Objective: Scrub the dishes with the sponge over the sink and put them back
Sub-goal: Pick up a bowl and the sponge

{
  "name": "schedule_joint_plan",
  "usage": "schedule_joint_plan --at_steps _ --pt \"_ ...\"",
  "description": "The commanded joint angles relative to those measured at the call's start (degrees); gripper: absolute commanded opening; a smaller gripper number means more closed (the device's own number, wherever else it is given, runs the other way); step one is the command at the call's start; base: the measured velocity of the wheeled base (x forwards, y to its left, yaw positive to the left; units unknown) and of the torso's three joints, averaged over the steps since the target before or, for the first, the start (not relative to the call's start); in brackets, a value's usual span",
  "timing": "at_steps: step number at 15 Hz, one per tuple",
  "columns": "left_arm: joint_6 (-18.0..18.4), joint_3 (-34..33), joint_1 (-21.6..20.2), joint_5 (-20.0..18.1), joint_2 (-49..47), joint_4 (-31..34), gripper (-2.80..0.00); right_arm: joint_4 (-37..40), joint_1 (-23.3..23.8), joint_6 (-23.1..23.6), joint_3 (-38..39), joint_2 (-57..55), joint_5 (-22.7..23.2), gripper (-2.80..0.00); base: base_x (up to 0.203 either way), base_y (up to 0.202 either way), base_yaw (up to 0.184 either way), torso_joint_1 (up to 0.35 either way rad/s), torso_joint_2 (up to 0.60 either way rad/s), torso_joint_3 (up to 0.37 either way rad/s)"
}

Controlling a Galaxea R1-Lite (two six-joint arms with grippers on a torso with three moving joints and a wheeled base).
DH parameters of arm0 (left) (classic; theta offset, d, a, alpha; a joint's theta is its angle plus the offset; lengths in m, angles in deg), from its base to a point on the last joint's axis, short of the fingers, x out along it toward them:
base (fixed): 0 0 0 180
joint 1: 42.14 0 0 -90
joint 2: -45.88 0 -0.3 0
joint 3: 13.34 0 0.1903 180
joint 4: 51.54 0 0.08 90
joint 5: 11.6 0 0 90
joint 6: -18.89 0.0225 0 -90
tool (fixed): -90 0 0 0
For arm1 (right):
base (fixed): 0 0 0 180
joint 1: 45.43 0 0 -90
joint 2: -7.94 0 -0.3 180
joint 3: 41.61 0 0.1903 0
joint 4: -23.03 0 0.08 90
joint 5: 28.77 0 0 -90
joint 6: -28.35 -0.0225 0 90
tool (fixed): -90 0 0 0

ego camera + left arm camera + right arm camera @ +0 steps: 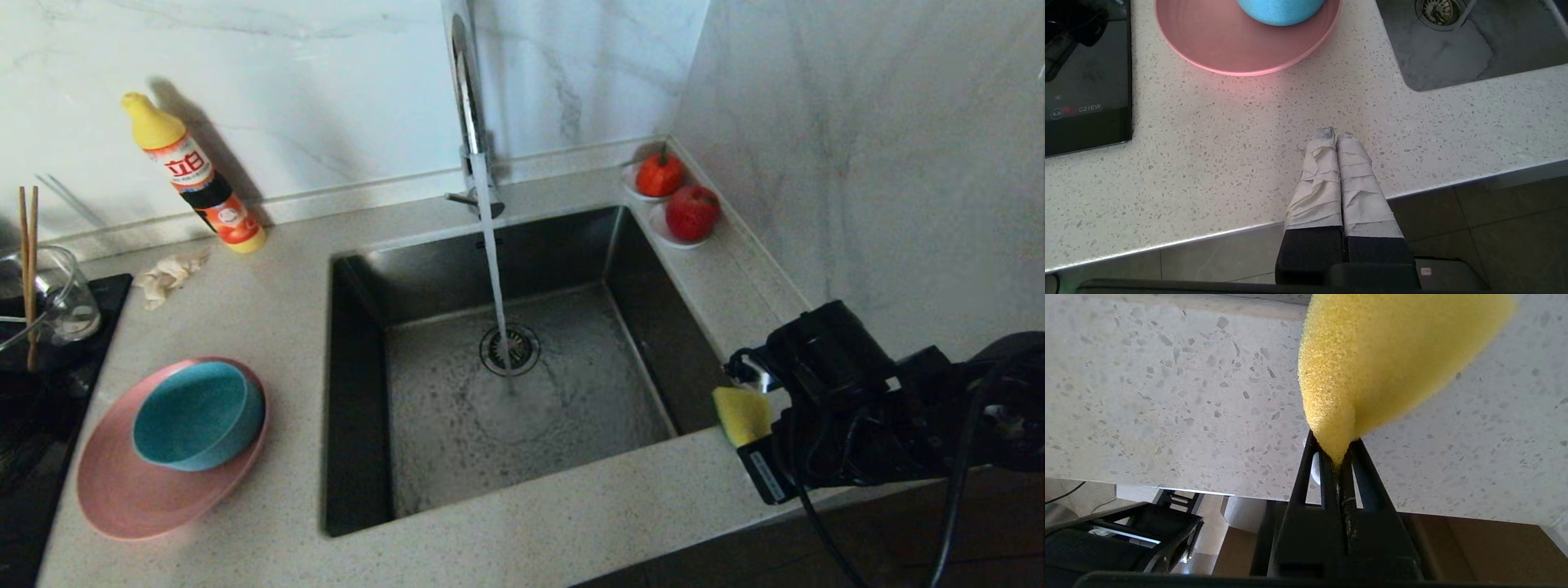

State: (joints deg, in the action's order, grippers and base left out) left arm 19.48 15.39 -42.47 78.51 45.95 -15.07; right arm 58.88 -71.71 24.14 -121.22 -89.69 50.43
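The yellow sponge sits pinched at one edge in my right gripper, which is shut on it just above the counter by the sink's near right corner. The steel sink has water running from the tall tap onto the drain. On the counter left of the sink, a teal bowl rests in the pink plate. Brown chopsticks stand in a glass jug. My left gripper is shut and empty over the counter's front edge.
A detergent bottle leans on the back wall, with an off-white rag beside it. The glass jug stands on a black hob at far left. Two saucers of red fruit fill the back right corner by the wall.
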Motion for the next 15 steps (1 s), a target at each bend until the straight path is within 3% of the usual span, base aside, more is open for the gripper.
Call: schedule_joint_plan --at_steps 1,11,15 --pt "0.02 0.0 -0.02 0.07 0.01 0.08 -2.8 0.0 -0.08 -0.01 0.0 -0.11 -0.1 -2.8 0.0 0.0 0.0 0.0 0.0 0.0" --pt "0.02 0.0 -0.02 0.07 0.01 0.08 -2.8 2.16 -0.51 2.45 -1.91 14.26 -0.5 -2.8 0.0 0.0 0.0 0.0 0.0 0.0" --pt "0.02 0.0 -0.02 0.0 0.01 0.08 -2.8 3.94 -5.79 5.03 -3.48 18.25 0.85 -2.8 0.0 0.0 0.0 0.0 0.0 0.0"
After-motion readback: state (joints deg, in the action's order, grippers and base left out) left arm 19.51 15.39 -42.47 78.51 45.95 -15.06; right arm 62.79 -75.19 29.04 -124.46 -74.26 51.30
